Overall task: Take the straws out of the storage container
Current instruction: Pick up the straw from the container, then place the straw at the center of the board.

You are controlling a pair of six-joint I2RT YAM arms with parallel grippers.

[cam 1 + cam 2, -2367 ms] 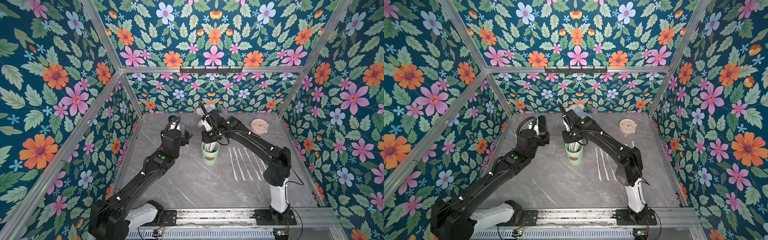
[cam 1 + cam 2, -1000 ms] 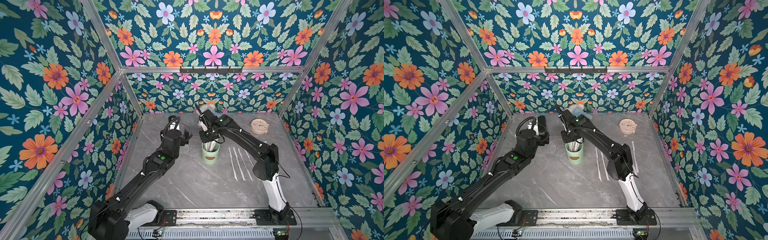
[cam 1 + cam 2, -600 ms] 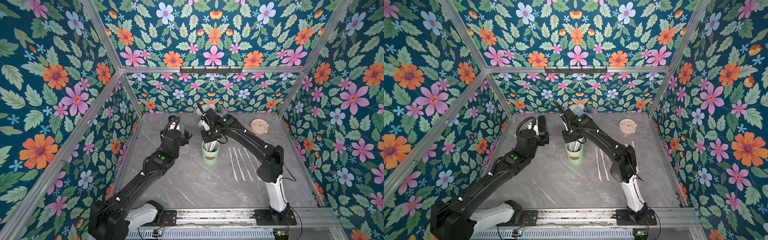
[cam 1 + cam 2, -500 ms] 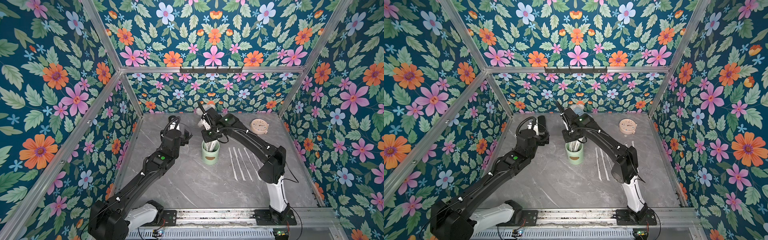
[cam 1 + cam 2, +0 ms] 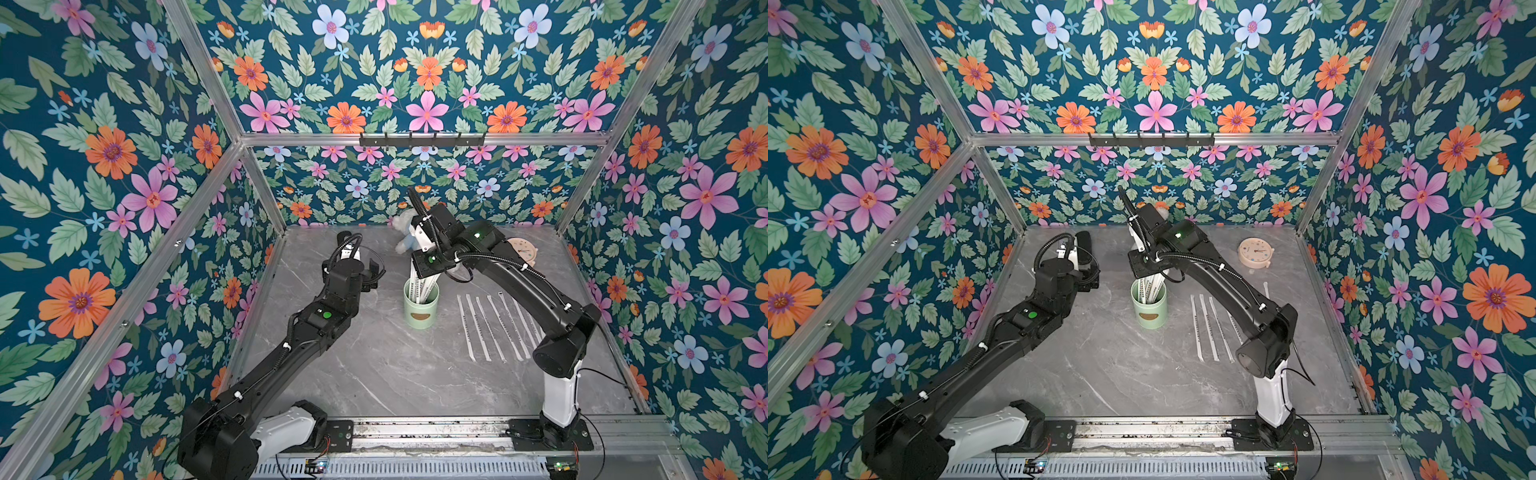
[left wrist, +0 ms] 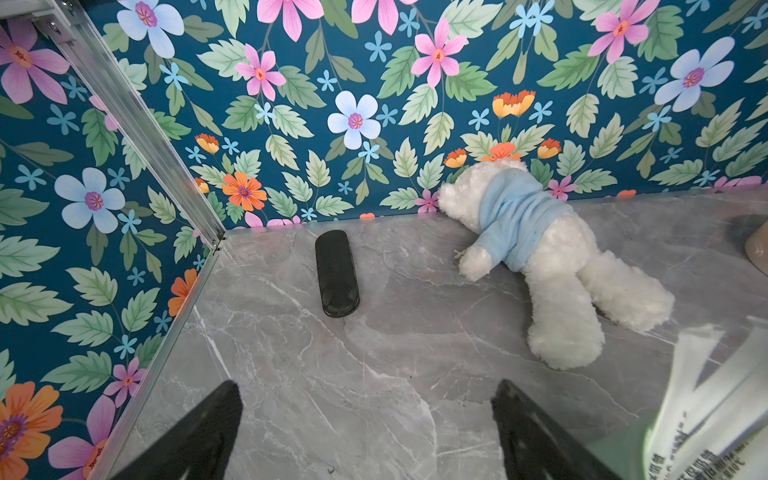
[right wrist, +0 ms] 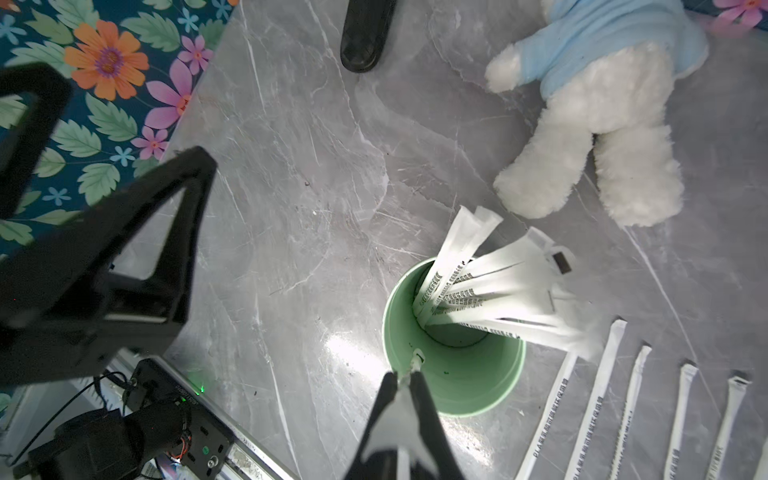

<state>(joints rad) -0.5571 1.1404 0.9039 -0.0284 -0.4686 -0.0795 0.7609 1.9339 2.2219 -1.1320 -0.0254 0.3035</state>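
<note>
- The jaws of my right gripper [image 7: 403,376] are pinched tight on one straw [image 7: 415,358]. A short end of it pokes past the fingertips, over the near rim of the cup [image 7: 490,386].
- The jaws of my left gripper [image 6: 365,432] stand wide apart with nothing between them. It hangs beside the cup, idle.
- What has changed: against the top views of a second ago, my right elbow has swung back out toward the right wall. The wrist has shifted only slightly and is still over the cup [image 5: 420,309]. I read that as the reach-in being over and the pull-out under way.
- I cannot tell whether the held straw is fully clear of the cup, because most of its length is hidden between the fingers.
- The cup stands upright near the middle of the table [image 5: 374,374]. A bunch of straws [image 7: 490,286] remains inside, leaning to one side and fanning out over the rim. The rest of the inside is bare.
- More straws [image 5: 490,328] lie flat in a tidy row on the table to the right of the cup, apart from it. As far as I can tell, that row is as it was.
- So I judge the job part done: some out, one in hand, several still to fetch.
</note>
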